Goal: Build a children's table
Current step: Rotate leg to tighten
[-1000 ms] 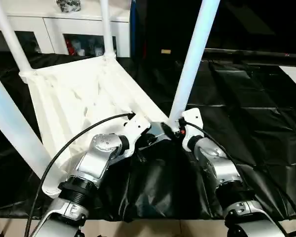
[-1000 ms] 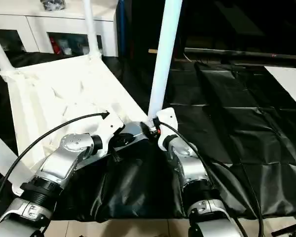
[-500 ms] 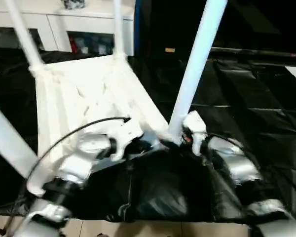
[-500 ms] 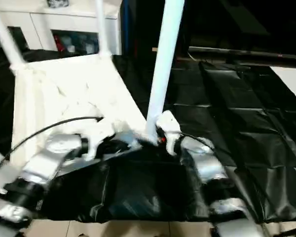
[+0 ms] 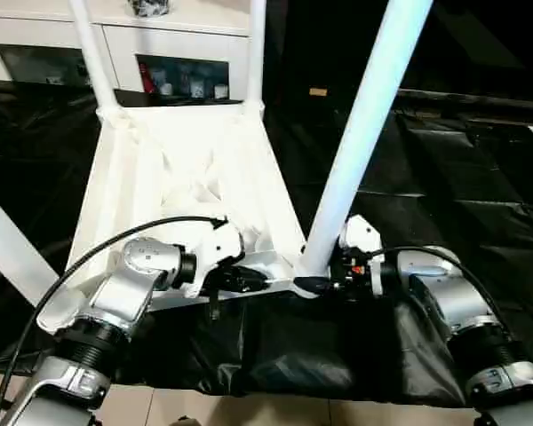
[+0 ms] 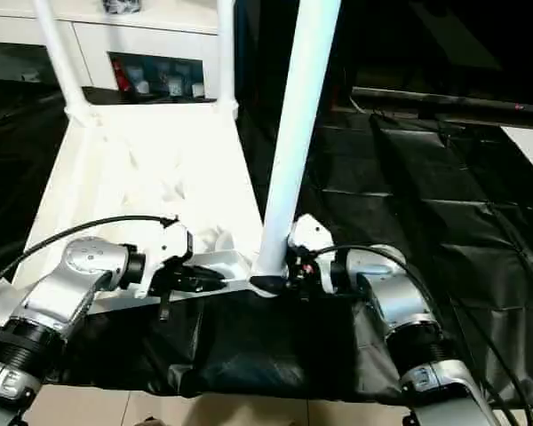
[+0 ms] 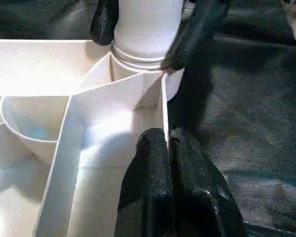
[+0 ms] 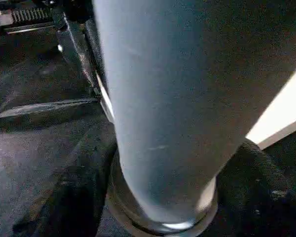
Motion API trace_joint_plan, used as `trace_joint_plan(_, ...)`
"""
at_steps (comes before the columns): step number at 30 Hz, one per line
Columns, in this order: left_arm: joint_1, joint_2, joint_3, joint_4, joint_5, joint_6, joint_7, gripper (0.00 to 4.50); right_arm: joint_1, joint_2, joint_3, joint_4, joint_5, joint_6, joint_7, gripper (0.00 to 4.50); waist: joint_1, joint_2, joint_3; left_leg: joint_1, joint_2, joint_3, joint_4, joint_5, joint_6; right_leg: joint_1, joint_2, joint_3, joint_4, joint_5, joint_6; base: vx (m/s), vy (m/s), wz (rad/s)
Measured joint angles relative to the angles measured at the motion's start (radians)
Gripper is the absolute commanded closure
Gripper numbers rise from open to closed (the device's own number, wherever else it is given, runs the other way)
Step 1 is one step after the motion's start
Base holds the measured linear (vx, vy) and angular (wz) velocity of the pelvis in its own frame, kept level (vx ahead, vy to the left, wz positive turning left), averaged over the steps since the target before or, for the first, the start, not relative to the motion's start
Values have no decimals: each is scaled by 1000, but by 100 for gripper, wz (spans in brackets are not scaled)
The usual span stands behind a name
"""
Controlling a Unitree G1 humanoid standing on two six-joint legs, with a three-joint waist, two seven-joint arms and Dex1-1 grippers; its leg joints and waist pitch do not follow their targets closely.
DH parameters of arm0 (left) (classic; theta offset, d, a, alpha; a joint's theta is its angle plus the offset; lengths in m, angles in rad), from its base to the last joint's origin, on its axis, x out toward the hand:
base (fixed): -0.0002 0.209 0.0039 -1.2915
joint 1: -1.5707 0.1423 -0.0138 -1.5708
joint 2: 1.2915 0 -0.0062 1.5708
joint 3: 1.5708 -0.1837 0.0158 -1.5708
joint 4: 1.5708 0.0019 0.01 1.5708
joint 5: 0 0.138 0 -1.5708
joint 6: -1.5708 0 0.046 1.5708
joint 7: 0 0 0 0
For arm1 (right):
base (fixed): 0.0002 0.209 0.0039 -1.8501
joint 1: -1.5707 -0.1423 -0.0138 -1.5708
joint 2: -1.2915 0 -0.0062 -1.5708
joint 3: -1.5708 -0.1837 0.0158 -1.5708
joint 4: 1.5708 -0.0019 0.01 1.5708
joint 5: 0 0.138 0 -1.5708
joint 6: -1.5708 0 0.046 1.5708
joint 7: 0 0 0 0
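Observation:
The children's table lies upside down, its white ribbed tabletop (image 5: 160,177) on the black cover. Legs stand in its corner sockets: far left (image 5: 89,53), far right (image 5: 255,44), near left (image 5: 4,240) and near right (image 5: 360,133). My left gripper (image 7: 168,136) is shut on a thin upright rib of the tabletop, just beside the near-right socket (image 7: 138,64). My right gripper (image 5: 315,284) reaches in from the right at the foot of the near-right leg (image 8: 158,98). Its black fingers (image 7: 106,22) press on both sides of that leg just above the socket.
The black-covered work table (image 5: 462,177) stretches away to the right and behind. A white cabinet (image 5: 186,35) with glass doors stands at the back. A black cable (image 5: 89,253) loops over my left forearm. The table's near edge and pale floor (image 5: 293,413) lie just below my arms.
The whole view has shifted with the camera. My right forearm has swung to lie more sideways and its fingers have drawn in around the leg's foot. The left gripper keeps its hold.

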Motion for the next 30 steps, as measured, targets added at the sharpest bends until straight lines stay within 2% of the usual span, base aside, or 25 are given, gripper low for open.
trace_joint_plan(3, 0, 0, 0, 0, 0, 0, -6, 450, 3, -1, 0, -5, 1, 3, 0, 184, 0, 0, 0, 0, 0, 0, 0, 0, 0, 0, 0, 0, 0, 0, 0, 0, 0, 0)
trace_joint_plan(12, 5, 5, 0, 0, -4, 0, -8, 450, 25, 9, -6, -31, 2, 17, -1, 191, 1, -1, 0, 0, 0, 0, 0, 0, 0, 1, 0, 0, 0, 0, 0, 0, 0, 0)
trace_joint_plan(16, 4, -42, 7, -5, 34, 30, 102, 450, 54, 85, -79, -21, 8, 36, -164, 194, -5, -1, -1, 5, -1, 0, 0, 0, 0, 3, 0, 4, 1, 0, 0, 0, 0, 0)
trace_joint_plan(20, 2, -137, 22, -7, 81, 99, 282, 450, 34, 191, -147, 24, -7, 20, -437, 201, -12, 0, -1, 8, -2, 1, 0, 0, 0, 4, 1, 9, 2, -3, 6, 0, 0, 0)
trace_joint_plan(26, 1, -217, 19, -6, 135, 136, 428, 450, -8, 291, -191, 78, -49, 19, -726, 201, -31, 1, -2, 7, -4, 1, -1, 0, 0, 4, 1, 12, 1, -4, 7, 0, 0, 0)
trace_joint_plan(28, 0, -223, 17, -6, 137, 136, 441, 450, -12, 297, -191, 85, -63, 11, -752, 201, -32, 1, -2, 7, -4, 1, -1, 0, 0, 4, 1, 12, 0, -4, 7, 0, 0, 0)
trace_joint_plan(29, 0, -225, 17, -6, 138, 136, 443, 450, -12, 297, -191, 85, -64, 8, -754, 173, -33, 2, -3, 7, -4, 1, -1, 0, 0, 4, 1, 12, 0, -4, 7, 0, 0, 0)
trace_joint_plan(30, -1, -225, 17, -6, 138, 136, 443, 450, -12, 298, -191, 85, -63, 6, -753, 165, -33, 2, -3, 7, -4, 1, -1, 0, 0, 4, 1, 12, 0, -4, 7, 0, 0, 0)
